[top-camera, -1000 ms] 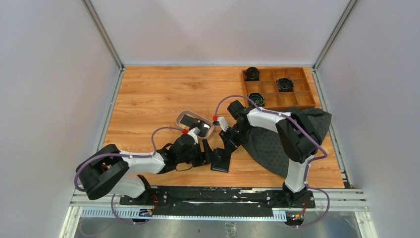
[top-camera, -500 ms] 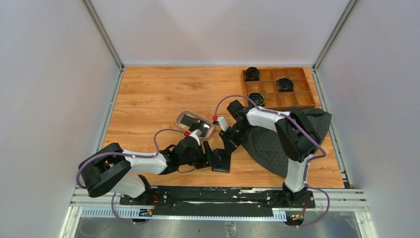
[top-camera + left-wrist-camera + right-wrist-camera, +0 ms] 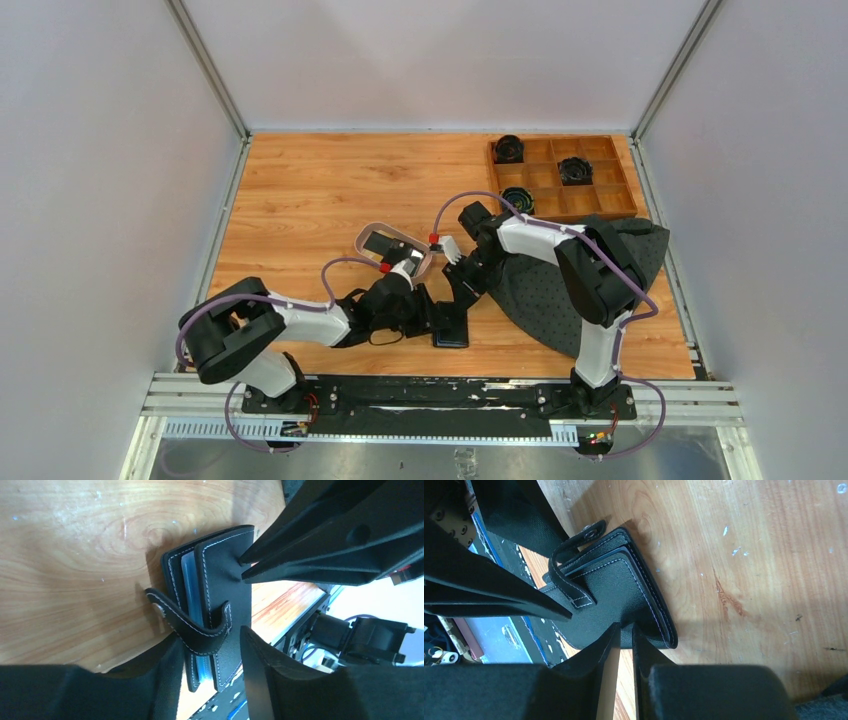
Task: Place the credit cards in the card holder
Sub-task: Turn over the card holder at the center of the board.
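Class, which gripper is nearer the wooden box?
Right. The right gripper pinches an edge of the wallet, down-left of the wooden box; the left gripper straddles the wallet, farther from it.

card holder [image 3: 222, 585] black, white stitching | table [image 3: 300, 190] orange woodgrain | cloth [image 3: 535, 300] dark grey, dotted
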